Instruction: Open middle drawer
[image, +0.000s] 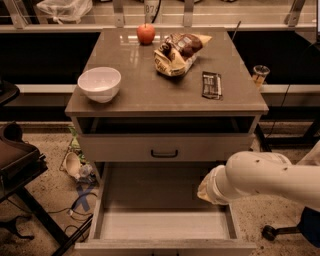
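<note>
The top drawer (164, 147) is shut, its grey-beige front flush under the cabinet top, with a small dark bar handle (164, 153) at its centre. My white arm (270, 177) reaches in from the lower right. Its beige end, where the gripper (204, 189) sits, hangs over the right side of the open middle drawer (162, 220). That puts it below and to the right of the handle, not touching it.
On the cabinet top (150, 90) stand a white bowl (99, 83), a red apple (146, 33), a chip bag (177, 52) and a dark snack bar (211, 84). A dark slot (165, 125) gapes under the top. A black chair (17, 165) and cables lie left.
</note>
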